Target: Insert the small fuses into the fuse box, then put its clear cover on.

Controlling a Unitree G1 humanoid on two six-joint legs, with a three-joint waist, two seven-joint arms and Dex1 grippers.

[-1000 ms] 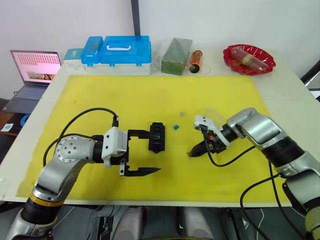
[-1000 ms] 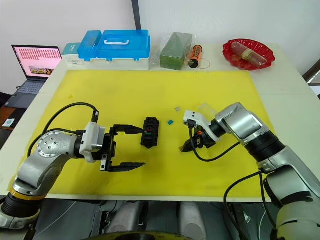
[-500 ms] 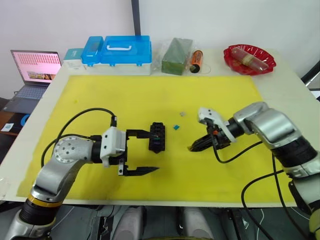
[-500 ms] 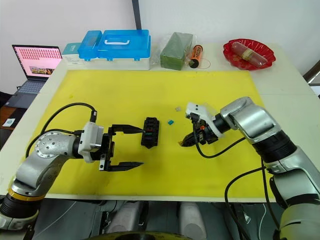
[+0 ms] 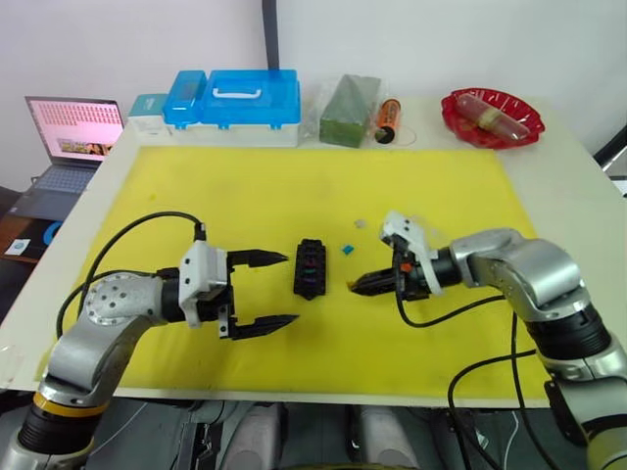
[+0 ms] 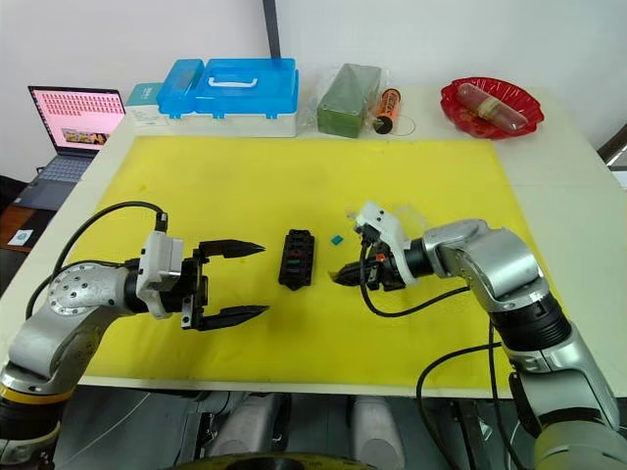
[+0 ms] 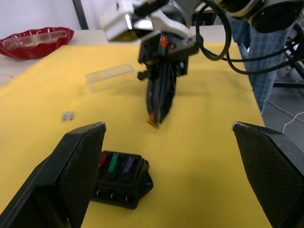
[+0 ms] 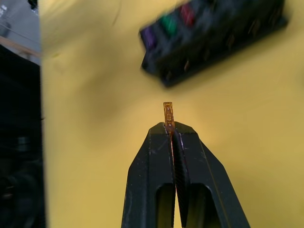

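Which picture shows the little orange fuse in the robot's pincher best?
The right wrist view: the tan fuse sticks out clearly from the shut right gripper. In the left wrist view it is a small speck at the fingertips; the eye views barely show it.

- I can make out no lettering, number or brand anywhere in my views.
- The laptop (image 5: 71, 132) screen at the table's far left shows pink rows of something, too small for me to read.
- The orange bottle (image 5: 387, 118) lying at the back carries a dark label, but I cannot make out its print.
- The small white-and-teal box (image 6: 144, 108) beside the blue-lidded case (image 6: 231, 93) has marks on its side that I cannot make out.
- The fuse (image 8: 168, 114) pinched in my right gripper (image 8: 173, 134) shows no marking I can read.
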